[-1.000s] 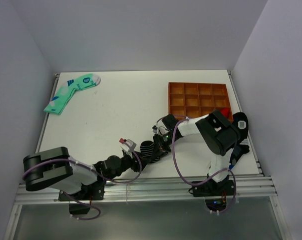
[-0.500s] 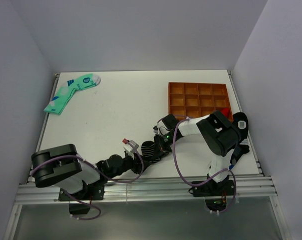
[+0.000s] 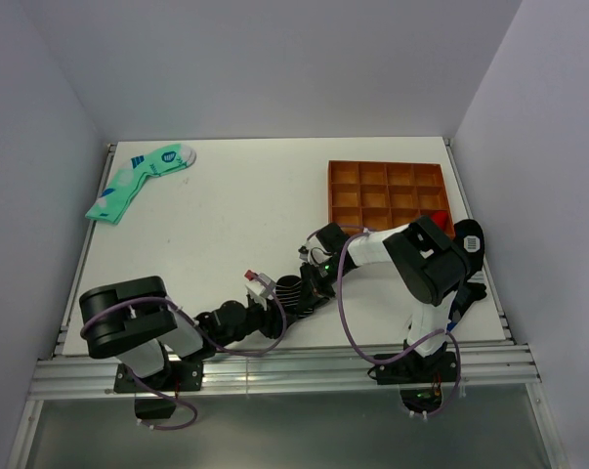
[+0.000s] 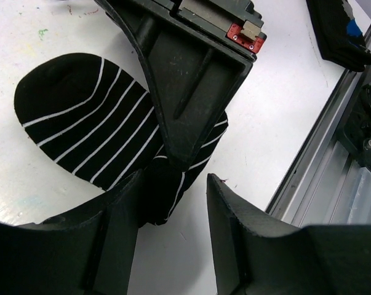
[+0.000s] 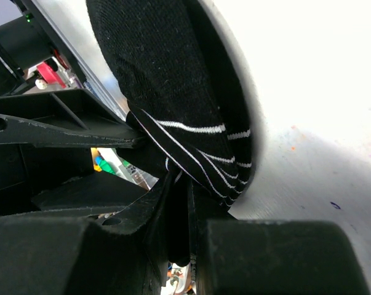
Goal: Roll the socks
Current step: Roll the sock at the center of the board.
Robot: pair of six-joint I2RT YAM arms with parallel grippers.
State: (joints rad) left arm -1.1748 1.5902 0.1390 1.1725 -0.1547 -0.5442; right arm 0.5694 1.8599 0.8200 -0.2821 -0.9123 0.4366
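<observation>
- Left arm (image 3: pixel 128 315) has swung its big shoulder link over to the right since a second ago. The left hand (image 4: pixel 173 184) has crept a bit closer to the socks (image 4: pixel 80 123). The right hand (image 5: pixel 184 196) hasn't budged as far as I can see.
- Socks are lying on the worktop (image 3: pixel 235 215) near the front edge, between the two arms. They're black with thin white stripes, one end flat and rounded, the other end bunched up.
- Right hand is clamped tight on that bunched fold, with the knit pinched between its fingers.
- Left hand is partly open. Its fingers sit either side of the same bunched end, one touching the fabric and the other with a clear gap, so it isn't gripping anything.
- Both hands meet nose to nose right over the socks.
- Green socks (image 3: pixel 138 178) are off in the far left corner, well apart from all this.
- Orange tray (image 3: pixel 331 195) sits far right, with something red (image 3: pixel 437 216) at its near right corner.
</observation>
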